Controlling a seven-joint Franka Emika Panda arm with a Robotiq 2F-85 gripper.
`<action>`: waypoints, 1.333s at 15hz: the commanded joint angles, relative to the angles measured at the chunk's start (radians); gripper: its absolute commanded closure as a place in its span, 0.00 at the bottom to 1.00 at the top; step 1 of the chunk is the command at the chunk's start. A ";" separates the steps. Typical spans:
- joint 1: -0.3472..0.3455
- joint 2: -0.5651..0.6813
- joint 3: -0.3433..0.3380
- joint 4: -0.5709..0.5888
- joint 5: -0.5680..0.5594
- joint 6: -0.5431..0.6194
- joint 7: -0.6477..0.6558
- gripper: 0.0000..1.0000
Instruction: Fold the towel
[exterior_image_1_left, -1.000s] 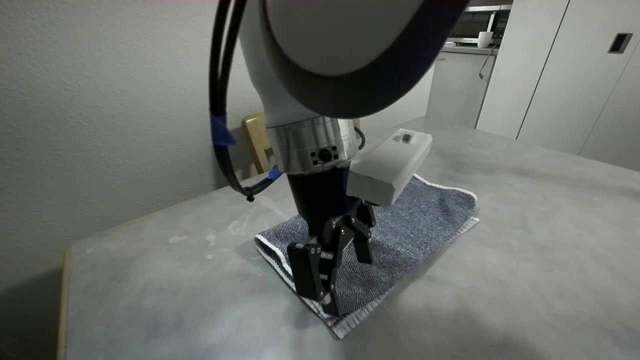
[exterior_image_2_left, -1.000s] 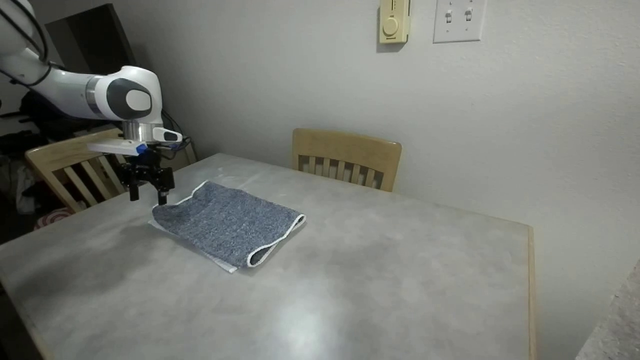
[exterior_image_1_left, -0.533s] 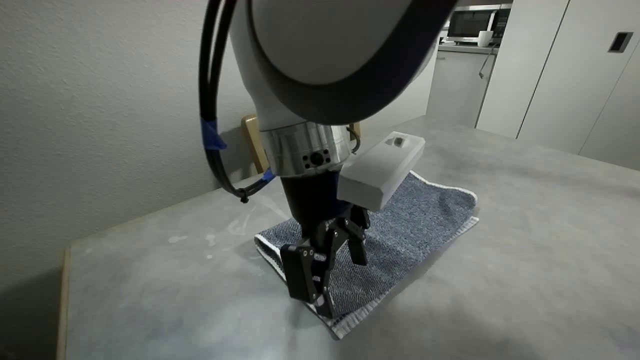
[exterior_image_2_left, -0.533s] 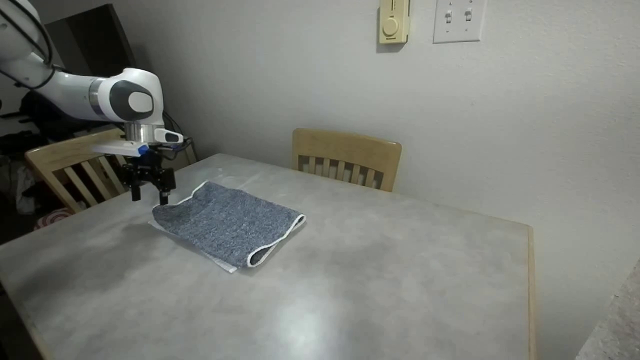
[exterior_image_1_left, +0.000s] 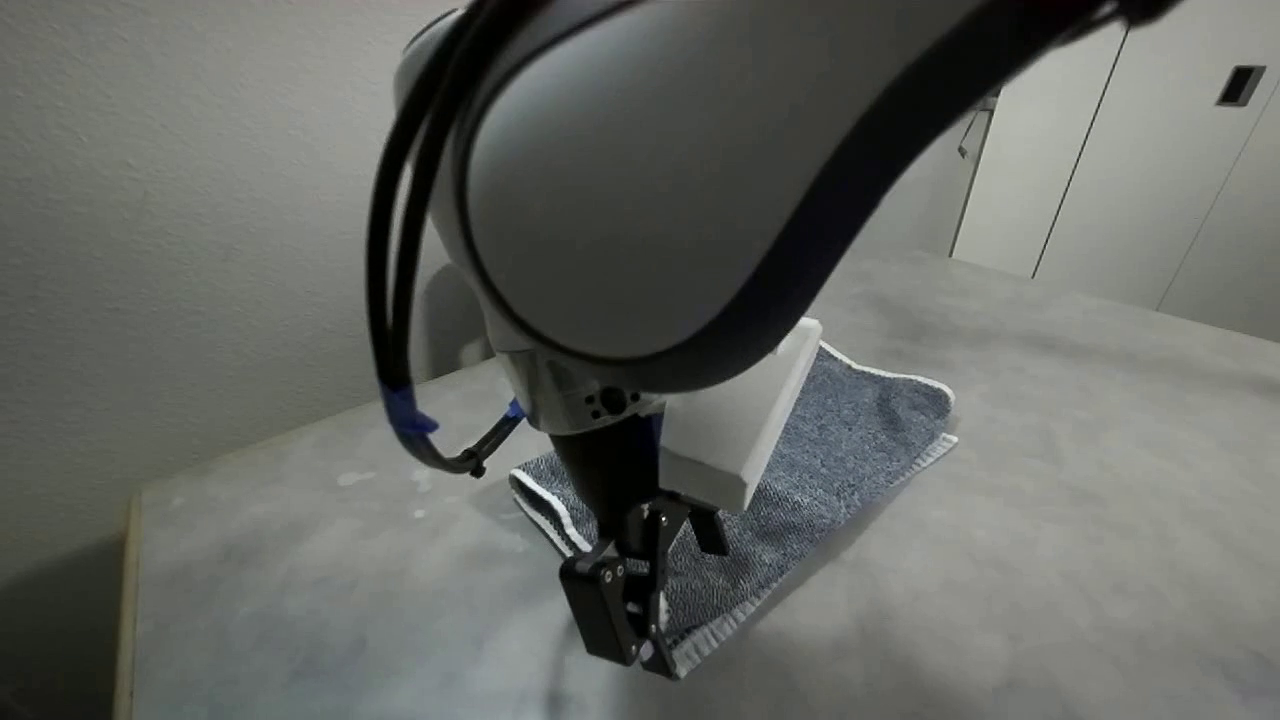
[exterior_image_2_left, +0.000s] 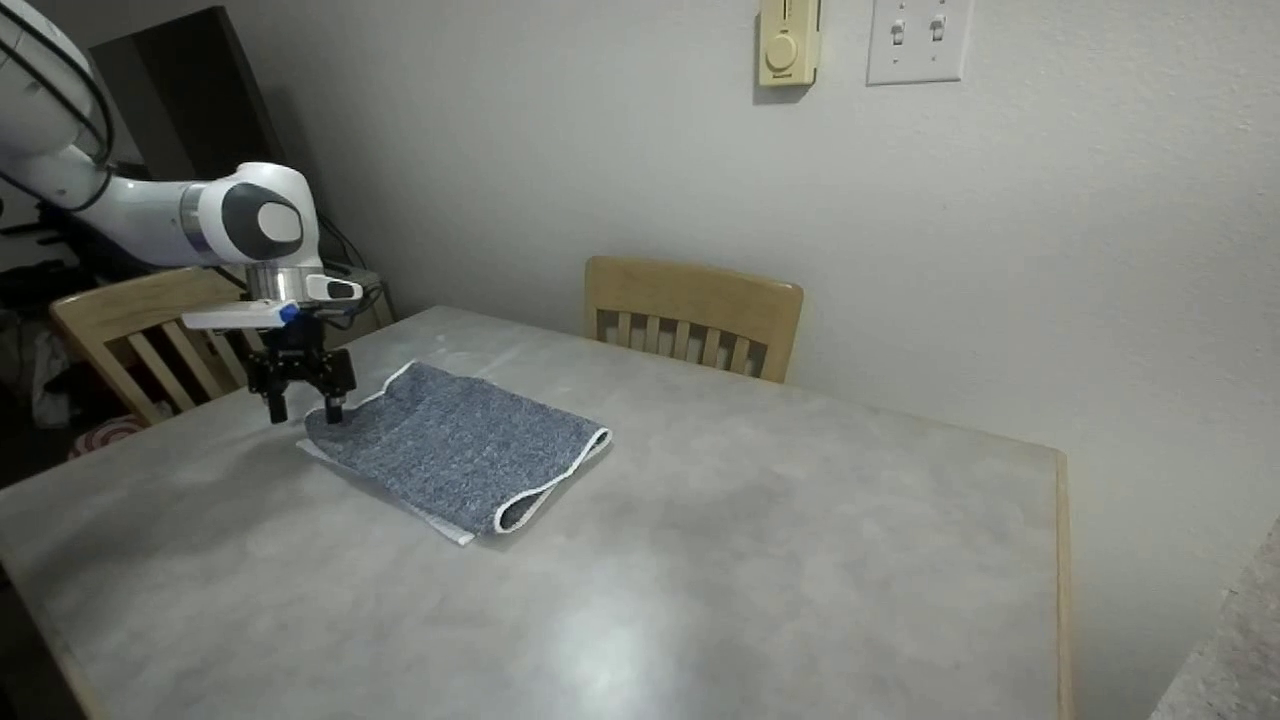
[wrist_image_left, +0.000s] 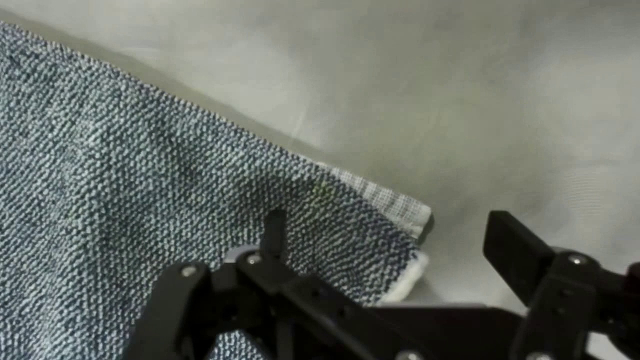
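grey surface (exterior_image_2_left: 760, 560) underneath; the pincer (wrist_image_left: 386, 220), spread wide and holding nothing, straddles the white-edged corner of the towel (exterior_image_2_left: 460, 450).

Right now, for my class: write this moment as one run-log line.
job: fold towel | tool: open across towel corner | grip: none | towel: doubled over, on table | next: likely corner pinch

Both exterior views are dim. In an exterior view, white glare (exterior_image_2_left: 608, 650) sits on the table (exterior_image_2_left: 820, 560), well in from its right edge; soft shadow (exterior_image_2_left: 180, 515) dims its left. In the wrist view, the towel (wrist_image_left: 150, 200) shows clear weave, the gripper (wrist_image_left: 387, 225) dark and soft-edged.
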 joint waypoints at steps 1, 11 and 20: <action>0.048 0.047 -0.027 0.074 -0.077 -0.014 0.009 0.00; 0.070 0.056 -0.057 0.112 -0.160 0.080 0.036 0.00; 0.074 0.072 -0.064 0.120 -0.146 0.094 0.040 0.00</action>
